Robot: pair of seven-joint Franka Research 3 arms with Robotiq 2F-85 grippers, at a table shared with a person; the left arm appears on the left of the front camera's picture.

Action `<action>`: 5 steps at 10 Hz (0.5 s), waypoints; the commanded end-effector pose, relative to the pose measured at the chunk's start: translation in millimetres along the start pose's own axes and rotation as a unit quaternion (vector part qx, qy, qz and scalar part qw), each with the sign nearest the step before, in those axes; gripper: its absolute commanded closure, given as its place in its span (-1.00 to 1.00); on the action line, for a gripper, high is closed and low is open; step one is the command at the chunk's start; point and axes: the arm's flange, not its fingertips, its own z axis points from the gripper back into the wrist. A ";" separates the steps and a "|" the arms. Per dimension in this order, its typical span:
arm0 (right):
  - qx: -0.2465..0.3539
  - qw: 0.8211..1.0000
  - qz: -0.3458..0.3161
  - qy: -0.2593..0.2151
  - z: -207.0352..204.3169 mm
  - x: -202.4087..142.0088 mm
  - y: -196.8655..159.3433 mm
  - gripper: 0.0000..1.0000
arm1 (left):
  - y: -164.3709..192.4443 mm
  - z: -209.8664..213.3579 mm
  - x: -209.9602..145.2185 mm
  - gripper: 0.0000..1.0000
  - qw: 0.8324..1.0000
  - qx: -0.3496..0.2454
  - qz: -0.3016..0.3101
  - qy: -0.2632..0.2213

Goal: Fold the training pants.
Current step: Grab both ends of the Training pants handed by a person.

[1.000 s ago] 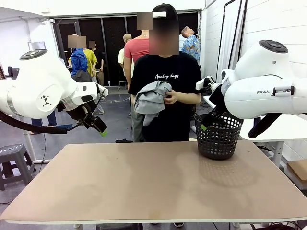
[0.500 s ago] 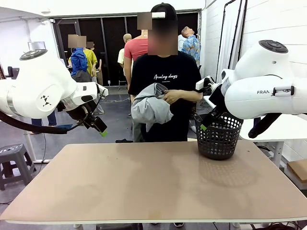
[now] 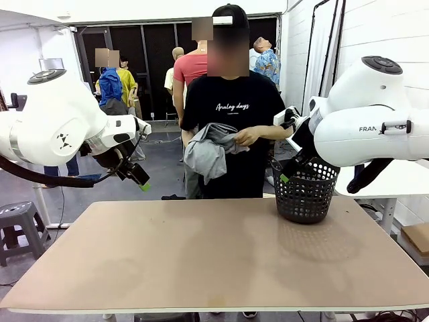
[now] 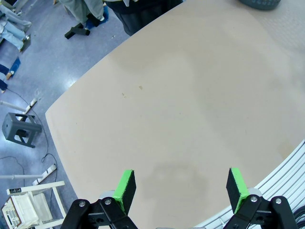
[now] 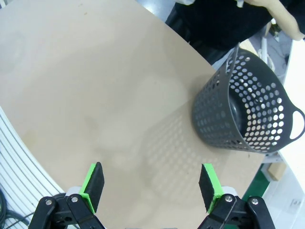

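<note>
**Pants still with the person, both arms waiting**

Over the last second the person at the far edge has reworked their hold on the training pants (image 3: 209,151). The bundle was clutched high against the chest. It now hangs lower and looser in front of the torso, with the person's hand (image 3: 247,137) gripping it from the side. To me that looks like shaking the garment out before laying it down, so I take the folding as not yet started. The pants are off the table (image 3: 201,261) altogether, held in the air beyond its far edge, and nothing of them touches the surface.

Neither arm has moved in that time. My left gripper (image 4: 181,186) hovers above the left side of the table with its jaws spread wide and nothing between the green pads. My right gripper (image 5: 151,183) is spread just as wide, also holding nothing, and hangs just beside the black mesh basket (image 5: 248,114).

The surface is a plain tan board, faintly stained. The basket stands near the far right corner. Around it is an open workshop with a grey floor. A small grey stool (image 3: 17,218) sits off the left edge, and other people stand well behind.
</note>
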 end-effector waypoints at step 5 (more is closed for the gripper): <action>0.007 1.000 0.000 -0.001 -1.8 0.2 0.6 -1.00 | 1.2 -1.2 0.2 -1.00 1.000 -0.001 0.001 0.000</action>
